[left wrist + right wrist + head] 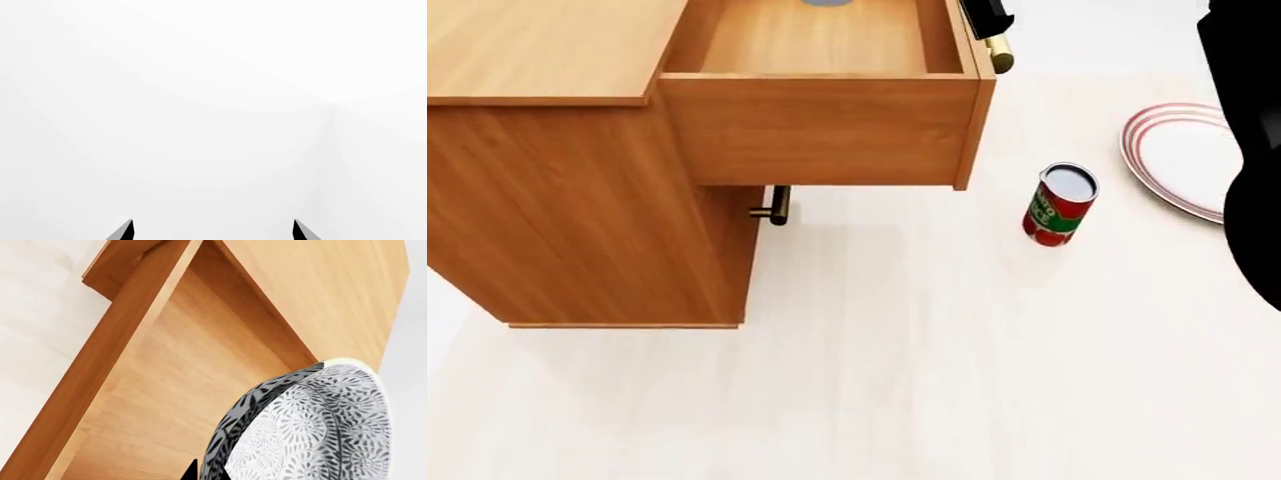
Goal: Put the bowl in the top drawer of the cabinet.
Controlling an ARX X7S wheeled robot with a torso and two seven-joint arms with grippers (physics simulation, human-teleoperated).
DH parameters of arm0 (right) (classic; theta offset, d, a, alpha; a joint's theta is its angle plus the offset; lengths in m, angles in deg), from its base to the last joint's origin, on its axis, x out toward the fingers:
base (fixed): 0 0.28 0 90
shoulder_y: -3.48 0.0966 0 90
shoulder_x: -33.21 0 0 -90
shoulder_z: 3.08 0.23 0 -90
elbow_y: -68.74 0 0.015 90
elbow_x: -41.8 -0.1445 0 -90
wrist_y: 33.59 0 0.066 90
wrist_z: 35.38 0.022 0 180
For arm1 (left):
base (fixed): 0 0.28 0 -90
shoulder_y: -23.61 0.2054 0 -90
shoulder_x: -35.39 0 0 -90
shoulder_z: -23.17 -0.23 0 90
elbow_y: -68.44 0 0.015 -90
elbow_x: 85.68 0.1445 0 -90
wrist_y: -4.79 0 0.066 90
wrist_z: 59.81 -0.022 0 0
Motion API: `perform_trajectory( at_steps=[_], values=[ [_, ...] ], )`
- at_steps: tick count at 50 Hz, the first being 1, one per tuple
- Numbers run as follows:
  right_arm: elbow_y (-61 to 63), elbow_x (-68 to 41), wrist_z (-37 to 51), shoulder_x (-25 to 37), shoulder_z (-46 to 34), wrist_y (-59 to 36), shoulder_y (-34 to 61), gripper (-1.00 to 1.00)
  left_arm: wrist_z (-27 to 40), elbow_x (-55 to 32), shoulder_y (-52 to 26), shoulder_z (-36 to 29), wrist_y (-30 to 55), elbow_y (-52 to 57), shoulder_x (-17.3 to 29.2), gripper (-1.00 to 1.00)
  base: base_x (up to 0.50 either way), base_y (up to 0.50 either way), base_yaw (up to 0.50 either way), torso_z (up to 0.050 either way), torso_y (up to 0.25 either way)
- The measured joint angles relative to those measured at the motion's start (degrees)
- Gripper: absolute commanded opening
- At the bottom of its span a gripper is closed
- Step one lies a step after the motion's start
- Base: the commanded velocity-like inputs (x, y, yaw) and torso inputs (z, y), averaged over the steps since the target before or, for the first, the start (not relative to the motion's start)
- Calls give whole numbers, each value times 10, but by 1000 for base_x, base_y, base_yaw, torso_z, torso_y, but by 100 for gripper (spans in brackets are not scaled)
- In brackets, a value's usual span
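In the right wrist view the speckled grey-and-white bowl (313,425) hangs tilted over the open top drawer (180,390). My right gripper (212,474) is shut on the bowl's wall. One black fingertip (192,471) shows outside the wall and the other is inside the bowl. From the head, the top drawer (814,120) stands pulled out of the cabinet (561,200), and a sliver of the bowl (825,3) shows at the frame's top edge. My left gripper (213,231) is open, with only blank white in front of it.
A red can (1058,205) stands on the pale floor right of the drawer. Farther right lies a white plate with red rings (1181,160). The lower drawer's brass handle (774,205) sticks out under the top drawer. My dark right arm (1248,150) fills the right edge.
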Motion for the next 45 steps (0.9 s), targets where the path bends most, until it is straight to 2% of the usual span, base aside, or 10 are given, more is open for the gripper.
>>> perform_trajectory(
  at_steps=[5,6,21,37,45],
  values=[
    [0,0,0,0,0,0,0,-100,3,-2,0,0,-1,-1,0,100,0,0,0,0,0],
    [0,0,0,0,0,0,0,100,3,-3,0,0,-1,-1,0,100,0,0,0,0,0],
    [28,-30,-63,0,-47,-106,18,100,8,-9,0,-2,-4,-3,2,100,0,0,0,0,0],
    [31,-37,-79,0,-57,-135,22,100,9,-12,1,-5,-7,-3,5,100,0,0,0,0,0],
    [29,-40,-80,0,-57,-137,24,100,10,-17,1,-6,-8,-5,5,100,0,0,0,0,105]
  ],
)
